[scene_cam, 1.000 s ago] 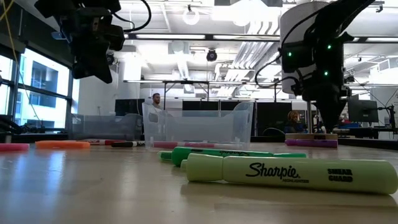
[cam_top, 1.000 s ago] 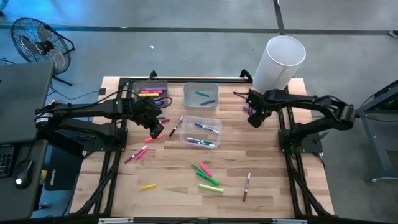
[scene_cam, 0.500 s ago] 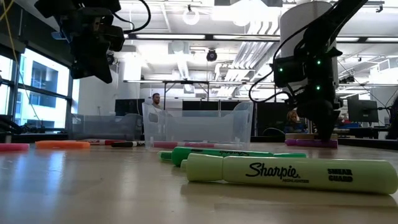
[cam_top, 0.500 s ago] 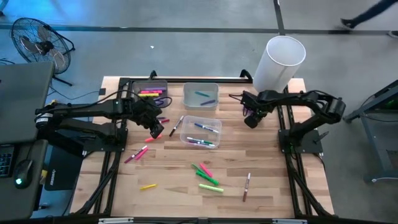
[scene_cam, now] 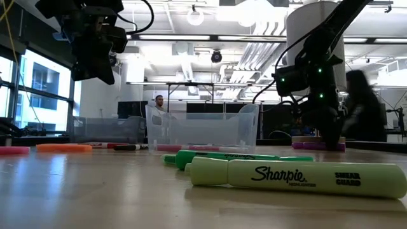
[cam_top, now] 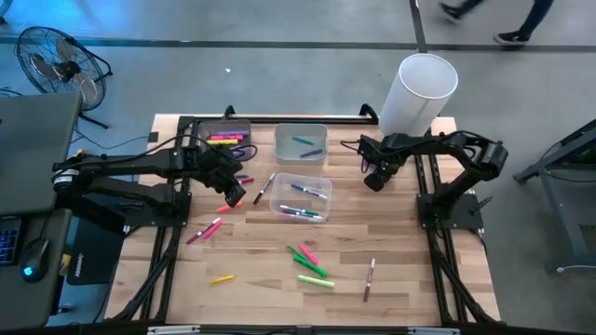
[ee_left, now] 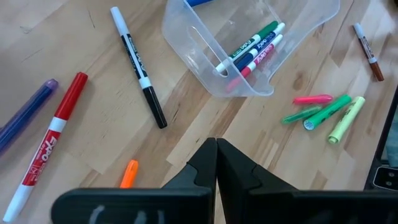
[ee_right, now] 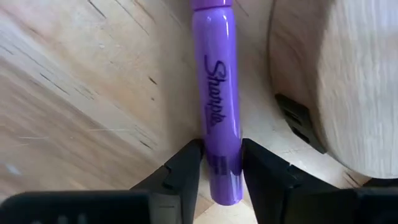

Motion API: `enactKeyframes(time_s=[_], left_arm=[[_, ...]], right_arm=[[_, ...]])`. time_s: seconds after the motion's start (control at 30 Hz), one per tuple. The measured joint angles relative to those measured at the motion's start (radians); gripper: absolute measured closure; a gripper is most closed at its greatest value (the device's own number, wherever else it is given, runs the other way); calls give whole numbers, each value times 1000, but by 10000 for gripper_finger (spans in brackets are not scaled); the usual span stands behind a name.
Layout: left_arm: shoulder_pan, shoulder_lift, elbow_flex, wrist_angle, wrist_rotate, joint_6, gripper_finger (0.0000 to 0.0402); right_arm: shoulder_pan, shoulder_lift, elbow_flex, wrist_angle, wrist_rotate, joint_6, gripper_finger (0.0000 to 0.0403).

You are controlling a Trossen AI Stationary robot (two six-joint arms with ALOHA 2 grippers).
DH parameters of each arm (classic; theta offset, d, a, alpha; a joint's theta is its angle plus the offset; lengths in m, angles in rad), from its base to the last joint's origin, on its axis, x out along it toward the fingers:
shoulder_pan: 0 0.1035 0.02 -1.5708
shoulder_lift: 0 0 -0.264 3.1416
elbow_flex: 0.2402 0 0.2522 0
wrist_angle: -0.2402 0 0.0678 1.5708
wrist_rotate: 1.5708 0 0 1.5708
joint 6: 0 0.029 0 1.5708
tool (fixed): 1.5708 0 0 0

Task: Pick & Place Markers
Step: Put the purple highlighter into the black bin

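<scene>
**Right gripper straddles a purple marker**

The left gripper (cam_top: 233, 194) hangs clenched and empty above the table (cam_top: 391, 279), near the left end of the clear bin (cam_top: 300, 196). Below it lie loose markers: a red one (ee_left: 53, 138), a black-tipped white one (ee_left: 138, 64) and an orange one (ee_left: 129, 173). That arm appears to be waiting.

Most markers are scattered mid-table; some already sit in the clear bin and the two bins behind it. A green and pink cluster (cam_top: 310, 264) lies toward the front edge, with a yellow one (cam_top: 221, 278) to its left.

The right gripper (cam_top: 374, 177) is down at the table near the base of the white cylinder (cam_top: 416, 93). Its fingers (ee_right: 180, 171) stand one on each side of a purple marker (ee_right: 217, 106), lying on the wood; the jaws are not clearly pressed onto the barrel yet, so the grip reads as unfinished.

To do this well: keep the barrel centred between the fingers, close squarely across it so it does not roll or squirt out, and confirm firm contact before lifting. Raise straight up, clear of the cylinder just beside it, before carrying it to a bin.
</scene>
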Motion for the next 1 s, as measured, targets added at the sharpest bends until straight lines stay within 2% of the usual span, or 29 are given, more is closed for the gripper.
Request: enactKeyframes(time_s=[0.2, 0.4, 0.53, 0.77, 0.87, 1.0], left_arm=[[0, 0, 0, 3, 5, 0, 399], [0, 1, 0, 59, 27, 12, 383], [0, 1, 0, 95, 61, 37, 342], [0, 70, 2, 229, 45, 37, 235], [0, 124, 0, 330, 9, 53, 194], [0, 191, 0, 607, 9, 110, 167]], right_arm=[[49, -44, -4, -21, -2, 42, 349], [139, -99, -10, -63, -99, 144, 349], [232, -146, -9, -58, -119, 236, 349], [406, -300, -9, 8, -65, 454, 348], [476, -386, -8, 133, -16, 519, 349], [565, -479, -7, 403, 91, 495, 349]])
